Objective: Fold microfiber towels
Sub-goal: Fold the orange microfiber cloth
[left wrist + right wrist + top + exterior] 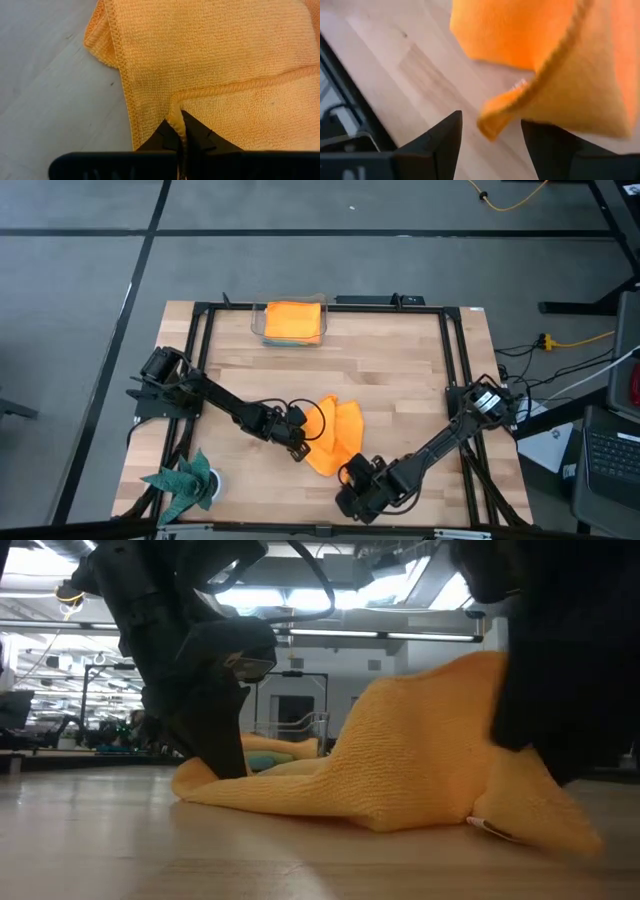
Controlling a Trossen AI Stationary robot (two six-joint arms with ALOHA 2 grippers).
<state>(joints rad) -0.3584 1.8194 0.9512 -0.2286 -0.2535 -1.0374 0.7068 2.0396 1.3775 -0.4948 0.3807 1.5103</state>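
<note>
Your left arm reaches in from the table's left edge toward the middle, elbow bent, wrist low. Its left gripper [298, 442] has its fingers pinched together on the edge of the orange towel [335, 436]. Your right arm stretches from the right edge toward the near side; the right gripper [352, 476] sits low, fingers [440, 142] spread apart, a towel corner hanging between them.

arms: 2, black, jointed | cables: black loops | claws: dark
</note>
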